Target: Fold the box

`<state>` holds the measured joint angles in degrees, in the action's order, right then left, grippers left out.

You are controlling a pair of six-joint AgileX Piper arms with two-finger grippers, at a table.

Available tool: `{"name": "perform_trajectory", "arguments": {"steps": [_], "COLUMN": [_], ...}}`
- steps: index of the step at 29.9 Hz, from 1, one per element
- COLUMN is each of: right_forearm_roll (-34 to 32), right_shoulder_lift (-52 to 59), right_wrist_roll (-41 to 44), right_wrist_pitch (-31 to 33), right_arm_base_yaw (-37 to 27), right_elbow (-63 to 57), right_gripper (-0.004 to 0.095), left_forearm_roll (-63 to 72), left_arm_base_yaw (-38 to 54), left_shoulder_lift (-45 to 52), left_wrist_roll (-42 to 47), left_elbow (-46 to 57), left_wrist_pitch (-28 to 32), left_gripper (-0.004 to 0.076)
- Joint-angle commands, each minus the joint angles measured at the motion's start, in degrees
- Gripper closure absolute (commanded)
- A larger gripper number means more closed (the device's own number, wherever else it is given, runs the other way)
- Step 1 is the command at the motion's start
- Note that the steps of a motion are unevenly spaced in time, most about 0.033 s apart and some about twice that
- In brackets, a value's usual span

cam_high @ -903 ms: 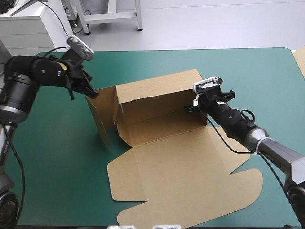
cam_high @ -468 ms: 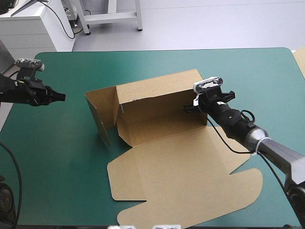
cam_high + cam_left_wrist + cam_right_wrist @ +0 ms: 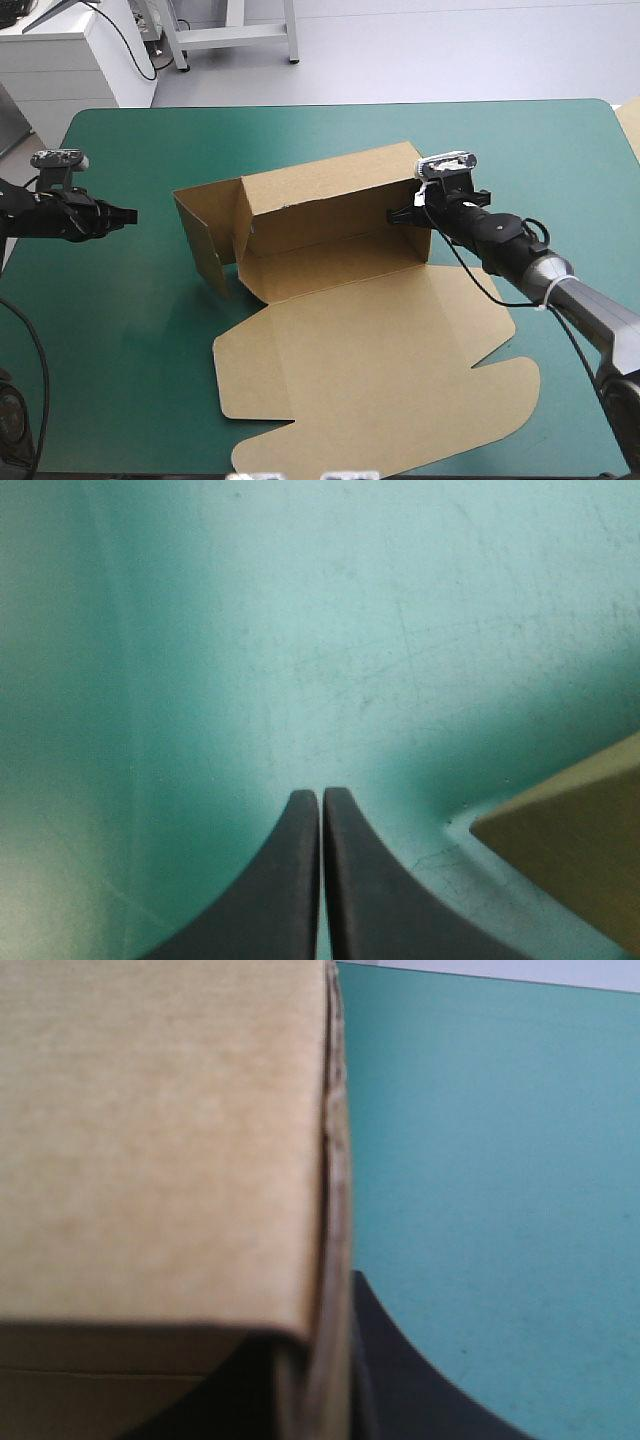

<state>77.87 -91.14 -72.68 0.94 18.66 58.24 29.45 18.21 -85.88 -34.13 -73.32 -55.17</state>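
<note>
**Left arm backs off; side flap stands alone**

The brown corrugated cardboard box [image 3: 330, 200] sits mid-table, its back wall upright and its scalloped lid lying flat toward the near edge. The left gripper [image 3: 128, 213] was up against the left-hand flap a moment ago. It has since drawn back over the teal-green table cover [image 3: 560, 150], well apart, with its black fin-shaped fingers pressed together on nothing. The flap stands unaided. The right gripper [image 3: 405, 213] is pinched on the box's right side wall, the matte, fibrous board edge between its fingers. I'd judge the left side set and the right still to do.
</note>
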Motion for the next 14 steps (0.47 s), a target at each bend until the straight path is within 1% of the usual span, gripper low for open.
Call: {"name": "perform_trajectory", "arguments": {"steps": [1, 2, 3, 4, 6, 8, 9, 11, 12, 14], "right_forearm_roll": [-4.97, -8.92, -16.57, -22.51, -37.99, -49.79, -54.38, -58.81, -59.84, -60.99], "right_shoulder_lift": [1.51, 1.38, 1.08, 1.08, 1.08, 1.08, 1.08, 1.08, 1.08, 0.85], "right_wrist_roll": [8.45, 13.03, 20.95, 26.52, 40.48, 54.05, 59.55, 65.07, 66.75, 69.17], "right_wrist_pitch": [14.07, 16.94, 20.82, 23.09, 28.48, 35.10, 38.68, 44.79, 47.74, 51.69], "right_arm_base_yaw": [-4.83, -6.14, -7.75, -8.48, -9.13, -9.00, -8.99, -8.99, -8.99, -8.99], "right_elbow": [4.67, 5.68, 7.41, 8.79, 13.01, 17.97, 20.91, 26.81, 29.54, 33.75], "right_gripper": [0.0925, 0.0921, 0.0917, 0.0917, 0.0917, 0.0917, 0.0917, 0.0917, 0.0917, 0.0917], "left_forearm_roll": [2.44, 2.44, 2.44, 2.70, 2.83, 2.83, 2.83, 2.83, 2.83, 3.19], "left_arm_base_yaw": [0.12, 0.12, 0.12, 0.12, 0.12, 0.12, 0.12, 0.12, 0.12, 0.12], "left_shoulder_lift": [2.34, 2.34, 2.34, 2.34, 2.34, 2.34, 2.34, 2.34, 2.34, 2.34], "left_wrist_roll": [0.19, 0.19, 0.19, 0.19, 0.19, 0.19, 0.19, 0.19, 0.19, 0.19], "left_elbow": [-1.33, -1.33, -1.33, -1.33, -1.33, -1.33, -1.33, -1.33, -1.33, -1.33], "left_wrist_pitch": [1.91, 1.91, 1.91, 1.91, 2.34, 2.52, 2.52, 2.52, 2.52, 2.52], "left_gripper": [0.0731, 0.0732, 0.0731, 0.0732, 0.0731, 0.0731, 0.0731, 0.0731, 0.0732, 0.0731]}}
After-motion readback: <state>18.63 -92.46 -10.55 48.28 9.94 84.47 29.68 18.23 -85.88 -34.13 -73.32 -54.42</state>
